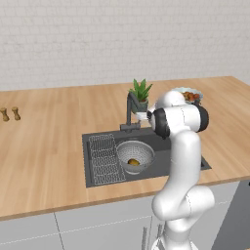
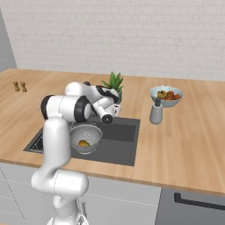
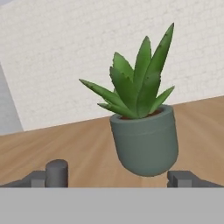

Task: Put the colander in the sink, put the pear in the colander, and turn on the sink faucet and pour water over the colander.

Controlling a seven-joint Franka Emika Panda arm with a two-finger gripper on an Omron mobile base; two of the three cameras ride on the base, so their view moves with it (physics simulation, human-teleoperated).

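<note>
Spread fingers [image 3: 118, 178], grasping nothing, point level at potted plant [image 3: 142, 127]; pear [image 1: 133, 161] lies in colander [image 1: 135, 155].

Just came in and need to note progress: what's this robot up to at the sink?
The white arm is working at the sink. The colander already sits in the basin with the pear inside it. The gripper is open and holds nothing; it is raised near the sink faucet, facing the potted plant behind it. No water is visible from the spout, so turning on the faucet looks like the remaining step.
</note>
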